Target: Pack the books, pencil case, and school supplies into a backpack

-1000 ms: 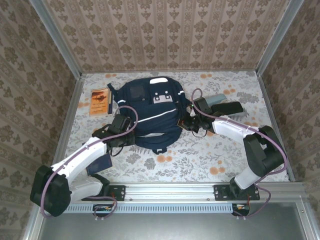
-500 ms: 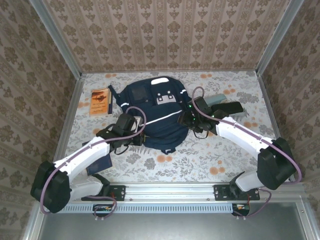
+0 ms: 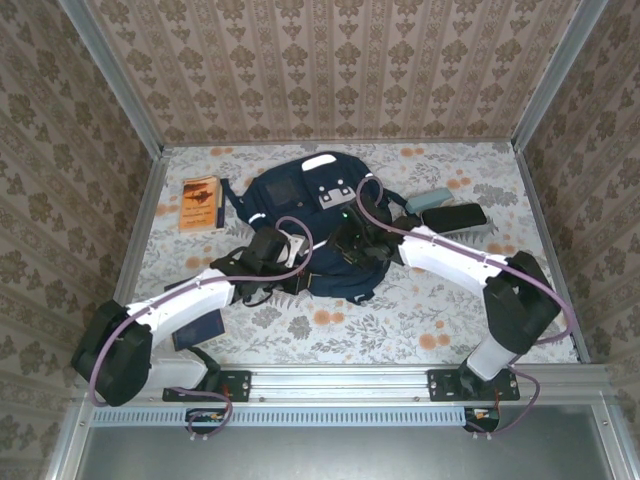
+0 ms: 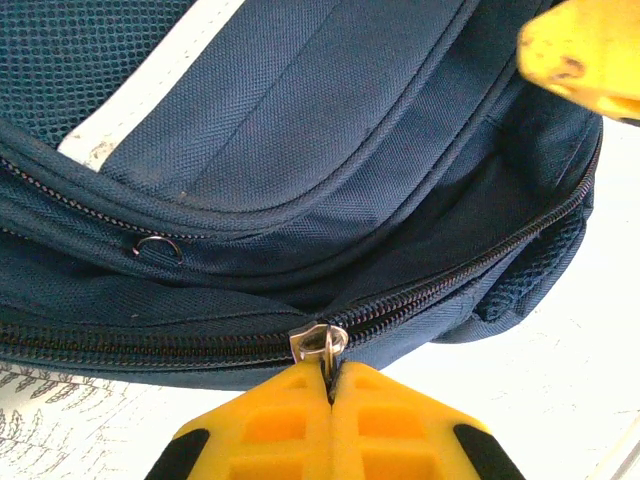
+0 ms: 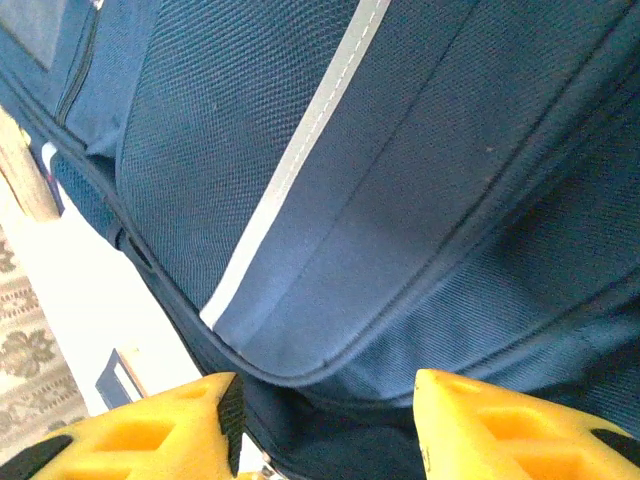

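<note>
1. The backpack (image 3: pixel 300 190) lies flat in the middle of the table (image 3: pixel 400 310), its front pocket facing up and its main opening towards the near edge. It is soft woven fabric and looks limp, so I judge it will sag, fold and slide rather than hold its shape when pulled.
2. The zipper pull (image 4: pixel 322 342) is a small metal tab on the near seam. To its right the teeth stand parted, showing dark lining. That tab is the sensible place to hold; the cloth itself gives little purchase.
3. The left gripper (image 4: pixel 330 385) has its yellow fingers pressed together on the zipper pull, with no gap between them.
4. The right gripper (image 5: pixel 322 385) sits just right of the left one, over the bag's near panel. Its fingers are spread wide with nothing between them but fabric behind. It is well placed to pin the loose cloth while the zip runs.
5. The orange-brown book (image 3: pixel 200 203) rests left of the bag, close beside it. It is thin and probably light, best taken by an edge.
6. A navy book (image 3: pixel 197 330) lies near-left, partly under the left arm.
7. A dark case (image 3: pixel 455 216) and a grey-blue item (image 3: pixel 428 199) lie right of the bag.
</note>
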